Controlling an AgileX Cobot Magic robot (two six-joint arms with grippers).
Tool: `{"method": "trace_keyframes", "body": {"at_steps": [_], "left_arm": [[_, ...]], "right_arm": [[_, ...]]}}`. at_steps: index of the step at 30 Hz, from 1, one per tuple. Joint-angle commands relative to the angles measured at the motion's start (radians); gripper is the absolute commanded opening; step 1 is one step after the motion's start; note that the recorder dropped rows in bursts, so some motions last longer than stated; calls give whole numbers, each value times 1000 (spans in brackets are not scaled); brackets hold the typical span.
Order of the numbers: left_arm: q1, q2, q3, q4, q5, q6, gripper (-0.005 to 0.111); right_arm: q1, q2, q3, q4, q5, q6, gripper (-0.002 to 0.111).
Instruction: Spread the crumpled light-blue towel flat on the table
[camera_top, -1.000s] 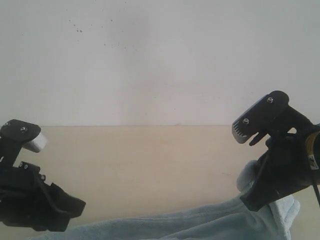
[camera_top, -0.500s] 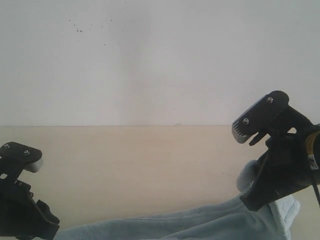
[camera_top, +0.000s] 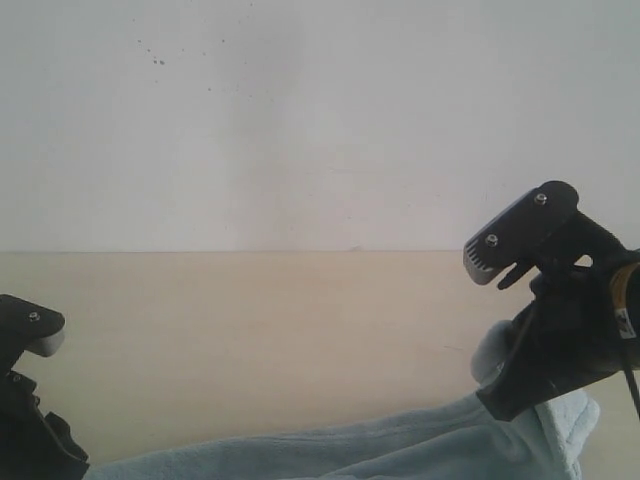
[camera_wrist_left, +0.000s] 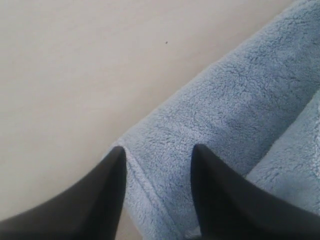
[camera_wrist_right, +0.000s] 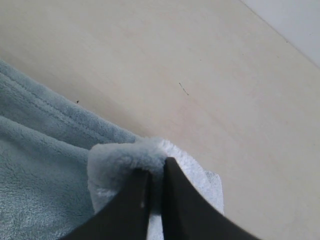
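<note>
The pale light-blue towel (camera_top: 400, 445) lies in a long rumpled band along the near edge of the table (camera_top: 280, 330). My right gripper (camera_wrist_right: 156, 170) is shut on a puffed fold of the towel (camera_wrist_right: 125, 157) at its right end, lifted a little off the table. My left gripper (camera_wrist_left: 156, 152) stands open over the towel's hemmed edge (camera_wrist_left: 200, 130), one finger (camera_wrist_left: 95, 195) at the hem, the other (camera_wrist_left: 225, 195) on the cloth. In the exterior view only the left arm's wrist (camera_top: 25, 400) shows at the bottom left; the right arm (camera_top: 560, 320) covers the towel's end.
A white wall (camera_top: 320, 120) rises behind the table's far edge. Bare beige table surface stretches between the two arms and beyond the towel. A few tiny specks (camera_wrist_right: 184, 89) mark the wood.
The left arm has dropped down and to the left, mostly out of the exterior view. The right arm and the towel end it holds have stayed put.
</note>
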Motion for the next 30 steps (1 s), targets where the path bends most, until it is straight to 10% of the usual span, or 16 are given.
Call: {"method": "trace_keyframes", "body": {"at_steps": [1,30], "left_arm": [[2,6,-1,5,20,-9,43],[-4,153,-1,-183,-88,60,48]], "right_arm": [[-4,-9,-7,7,-12,0,7],[-4,-9,-7,7,-6,-10,7]]}}
